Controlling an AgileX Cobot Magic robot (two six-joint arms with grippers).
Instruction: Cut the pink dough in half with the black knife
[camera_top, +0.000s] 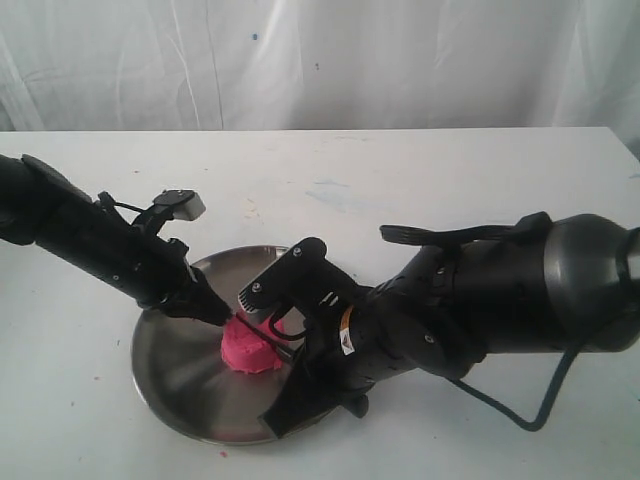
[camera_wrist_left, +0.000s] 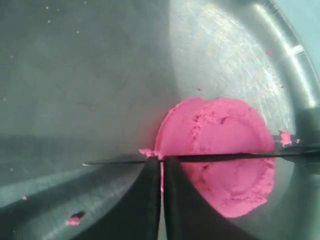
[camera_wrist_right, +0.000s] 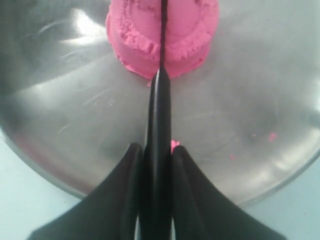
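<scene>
The pink dough (camera_top: 250, 352) is one round puck on the steel plate (camera_top: 165, 360). In the right wrist view my right gripper (camera_wrist_right: 156, 146) is shut on the handle of the black knife (camera_wrist_right: 159, 115), whose blade runs edge-down into the dough (camera_wrist_right: 135, 40) along its middle. The left wrist view shows the blade (camera_wrist_left: 225, 157) lying straight across the dough (camera_wrist_left: 220, 125), sunk a little into its top. My left gripper (camera_wrist_left: 161, 160) is shut with only a sliver between its fingers. Its tips rest on the blade's back at the dough's rim.
Small pink crumbs (camera_wrist_left: 74, 219) lie on the plate, some near the dough (camera_wrist_left: 285, 137) and some by the rim (camera_wrist_right: 272, 136). The plate sits near the front of a white table (camera_top: 450, 180). The bulky right arm (camera_top: 480, 290) hangs over the plate's right edge.
</scene>
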